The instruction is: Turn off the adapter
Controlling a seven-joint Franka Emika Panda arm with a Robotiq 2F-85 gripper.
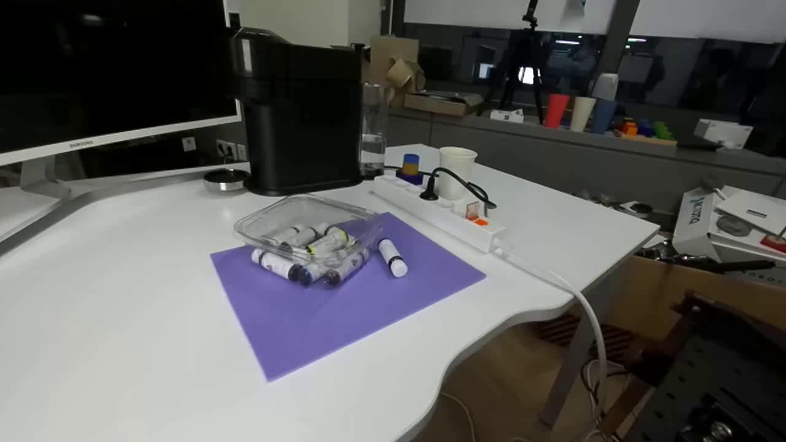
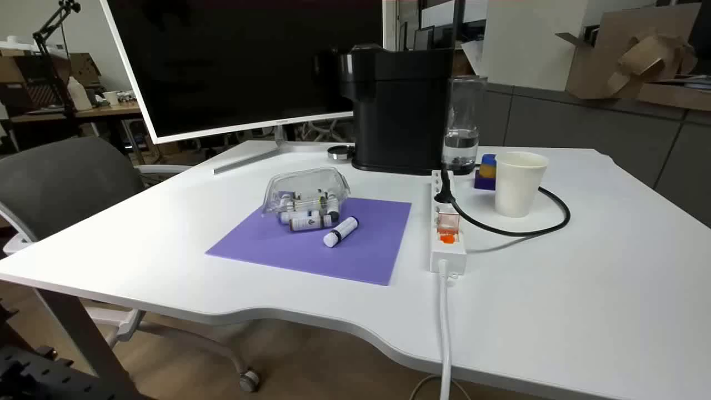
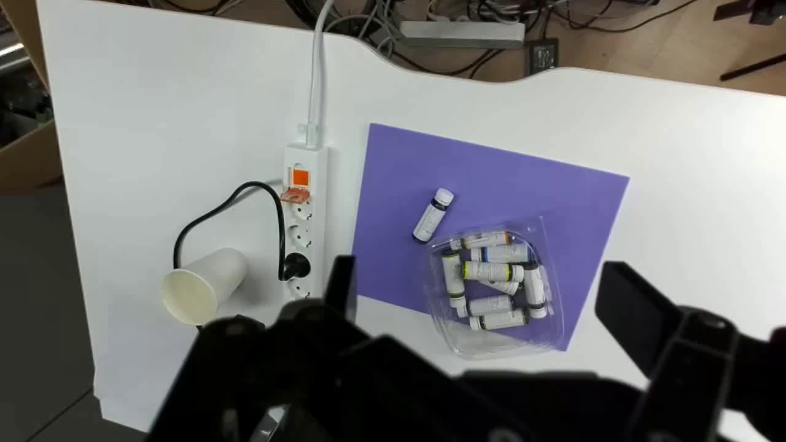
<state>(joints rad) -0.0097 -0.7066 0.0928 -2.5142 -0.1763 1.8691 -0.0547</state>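
Observation:
The adapter is a long white power strip lying on the white table in both exterior views point(image 1: 439, 218) point(image 2: 442, 209) and at the left in the wrist view point(image 3: 316, 215). Its red-orange switch point(image 3: 300, 177) is near the cord end, with a clear reddish cover point(image 3: 295, 195) standing flipped up beside it. A black plug point(image 3: 297, 266) sits in one socket, and a white cord point(image 3: 315, 80) runs off the table edge. My gripper point(image 3: 482, 294) is open and empty, high above the table, right of the adapter in the wrist view. It is out of both exterior views.
A purple mat point(image 2: 366, 244) bears a clear container point(image 3: 491, 350) of several white tubes and one loose tube point(image 3: 433, 215). A white cup point(image 2: 519, 183) stands by the black cable. A black appliance point(image 1: 304, 123), a water glass point(image 1: 373, 147) and a monitor point(image 2: 244, 61) stand behind.

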